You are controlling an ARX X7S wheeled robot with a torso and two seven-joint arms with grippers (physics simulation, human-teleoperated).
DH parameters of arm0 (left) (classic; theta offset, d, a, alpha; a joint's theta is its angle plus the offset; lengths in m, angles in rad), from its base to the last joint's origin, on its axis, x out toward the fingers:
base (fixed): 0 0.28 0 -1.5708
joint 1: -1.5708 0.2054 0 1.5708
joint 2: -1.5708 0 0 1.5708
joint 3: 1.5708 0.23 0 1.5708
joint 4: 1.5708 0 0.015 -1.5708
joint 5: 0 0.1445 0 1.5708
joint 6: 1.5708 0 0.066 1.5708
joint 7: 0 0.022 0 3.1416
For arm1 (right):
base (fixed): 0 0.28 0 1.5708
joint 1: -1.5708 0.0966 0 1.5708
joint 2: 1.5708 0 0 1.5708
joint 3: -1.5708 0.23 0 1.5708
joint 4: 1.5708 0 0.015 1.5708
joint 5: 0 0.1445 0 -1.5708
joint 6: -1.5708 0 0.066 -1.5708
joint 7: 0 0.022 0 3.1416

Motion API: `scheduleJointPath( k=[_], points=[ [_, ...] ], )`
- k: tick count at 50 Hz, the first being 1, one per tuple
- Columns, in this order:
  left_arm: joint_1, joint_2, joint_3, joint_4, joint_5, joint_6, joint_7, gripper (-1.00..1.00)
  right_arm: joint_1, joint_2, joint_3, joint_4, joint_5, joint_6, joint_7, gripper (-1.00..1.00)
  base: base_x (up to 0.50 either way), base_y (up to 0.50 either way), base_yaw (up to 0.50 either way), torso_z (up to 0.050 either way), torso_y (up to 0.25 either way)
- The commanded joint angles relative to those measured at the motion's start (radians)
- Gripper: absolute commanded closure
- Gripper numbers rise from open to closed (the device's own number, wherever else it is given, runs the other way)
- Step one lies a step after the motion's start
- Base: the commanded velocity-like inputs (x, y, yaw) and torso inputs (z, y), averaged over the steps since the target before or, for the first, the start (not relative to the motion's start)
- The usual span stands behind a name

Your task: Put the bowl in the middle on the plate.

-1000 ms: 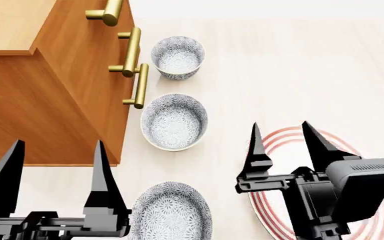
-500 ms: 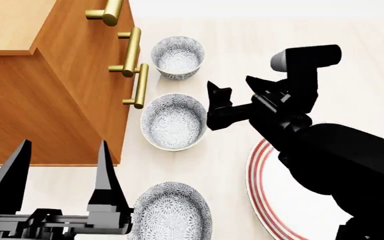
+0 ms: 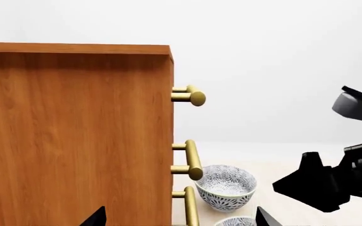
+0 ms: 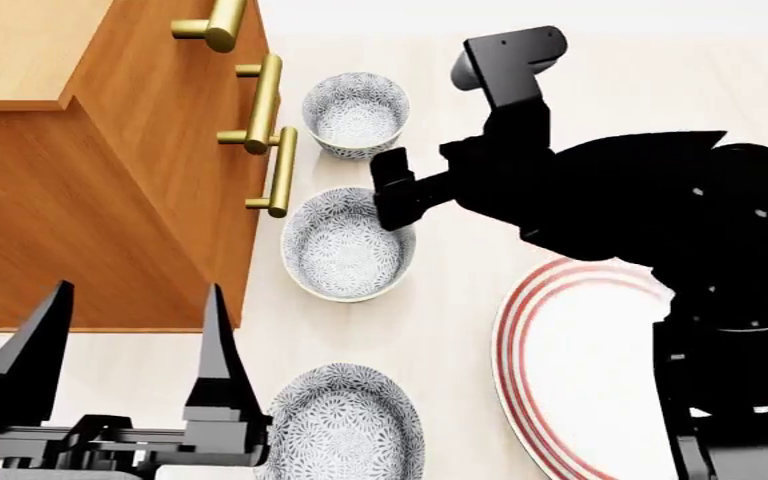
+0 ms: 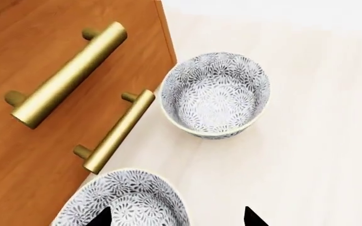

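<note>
Left gripper [image 4: 128,345]: positioned at the near edge of the head view, fingers spread wide apart and pointing forward. Nothing lies between the fingers and nothing touches them. The nearest bowl [image 4: 341,422] sits just beside the inner finger, apart from it. The wooden cabinet [image 4: 104,170] stands directly ahead of this gripper, with brass handles [image 4: 267,105] along its front face.

Right gripper [image 4: 394,195]: reached forward and across, hanging over the inner rim of the middle bowl [image 4: 348,243]. In the head view the fingers are seen end-on as one dark block, so the opening cannot be read there. In the right wrist view two fingertips [image 5: 250,216] appear set apart at the frame edge, with the middle bowl [image 5: 127,202] lying partly between them; the gripper is spread. Contact with the bowl rim cannot be confirmed. The bowl rests on the pale table [image 4: 598,110], not lifted.

The plate [image 4: 558,360] lies on the table behind and beside the right gripper, under the right arm, well apart from the middle bowl.

The far bowl [image 4: 355,114] stands beyond the right gripper, close to the cabinet handles.
</note>
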Motion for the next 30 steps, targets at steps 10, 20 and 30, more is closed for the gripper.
scheduleJointPath(
  k=[10,20,30],
  points=[
    [-0.007,-0.001,0.008,0.003,0.001,-0.012,-0.002,-1.0,0.135,-0.072,-0.127,0.372,-0.038,0.064,-0.092,-1.0,0.0,0.0,0.0,0.0,0.0],
    [-0.01,-0.002,0.009,-0.004,-0.003,-0.007,-0.001,-1.0,0.164,-0.086,-0.161,0.463,-0.058,0.065,-0.105,-1.0,0.0,0.0,0.0,0.0,0.0],
    [-0.012,0.003,0.014,-0.014,0.001,-0.009,0.001,-1.0,0.166,-0.106,-0.215,0.532,-0.097,0.001,-0.158,-1.0,0.0,0.0,0.0,0.0,0.0]
  ],
)
